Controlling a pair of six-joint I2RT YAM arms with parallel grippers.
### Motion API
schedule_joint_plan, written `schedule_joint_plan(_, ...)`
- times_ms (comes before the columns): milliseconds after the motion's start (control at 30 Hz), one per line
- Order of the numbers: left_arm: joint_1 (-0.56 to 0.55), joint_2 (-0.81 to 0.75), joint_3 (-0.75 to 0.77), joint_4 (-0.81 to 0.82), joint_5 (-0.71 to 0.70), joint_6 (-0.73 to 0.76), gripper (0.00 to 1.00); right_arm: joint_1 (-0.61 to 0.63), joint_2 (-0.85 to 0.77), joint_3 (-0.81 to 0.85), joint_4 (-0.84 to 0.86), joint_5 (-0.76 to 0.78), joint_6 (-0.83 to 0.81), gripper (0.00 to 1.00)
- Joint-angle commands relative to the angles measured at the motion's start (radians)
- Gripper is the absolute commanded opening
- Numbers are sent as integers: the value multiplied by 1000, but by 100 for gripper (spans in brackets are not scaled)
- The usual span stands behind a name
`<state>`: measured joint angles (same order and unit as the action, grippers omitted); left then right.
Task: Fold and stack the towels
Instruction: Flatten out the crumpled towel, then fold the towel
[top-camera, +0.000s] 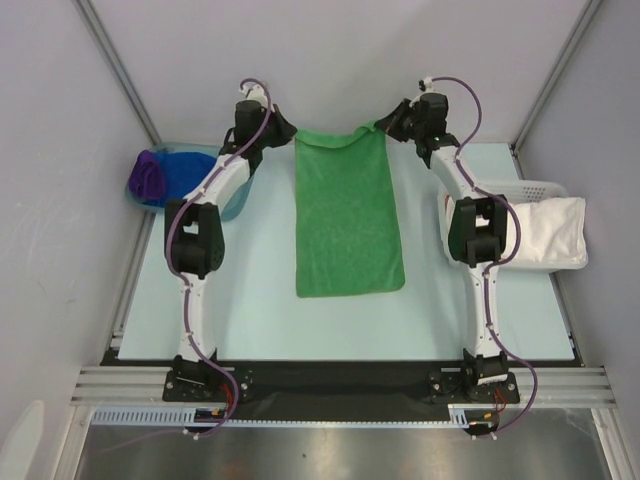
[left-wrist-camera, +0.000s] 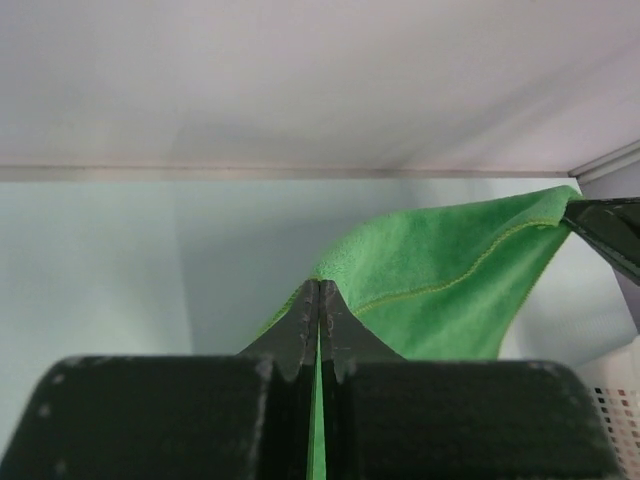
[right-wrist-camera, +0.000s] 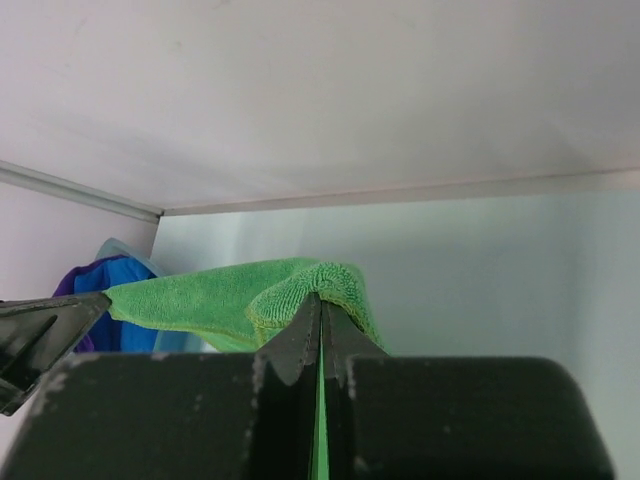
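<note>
The bench (top-camera: 250, 300) is carrying the green towel (top-camera: 347, 220), which is lying lengthwise at its centre; the blue towel (top-camera: 188, 170) and purple towel (top-camera: 150, 176) are sitting in the tub (top-camera: 236, 205) at left. The left tool (left-wrist-camera: 318, 288) and right tool (right-wrist-camera: 321, 300) are each clenching one far corner of the green towel.

Lab test cell, plain grey walls (top-camera: 330, 60), aluminium frame rails (top-camera: 120, 385), pale tabletop (top-camera: 250, 310)

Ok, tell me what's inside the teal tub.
The purple towel and the blue towel lie bunched in the teal tub. The left arm covers part of it, so anything there is hidden.
</note>
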<state>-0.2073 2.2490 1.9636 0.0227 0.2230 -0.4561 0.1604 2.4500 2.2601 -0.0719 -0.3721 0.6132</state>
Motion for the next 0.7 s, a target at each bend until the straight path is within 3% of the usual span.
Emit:
schedule_joint_plan(0,-3,-22,6,-56,42,-53,0,-12,-32,-26,-51,-30,17,0)
schedule_joint_plan(667,-38,-246,-446,-156,87,-233,0,-48,-367,-594,-167,-93,8,0)
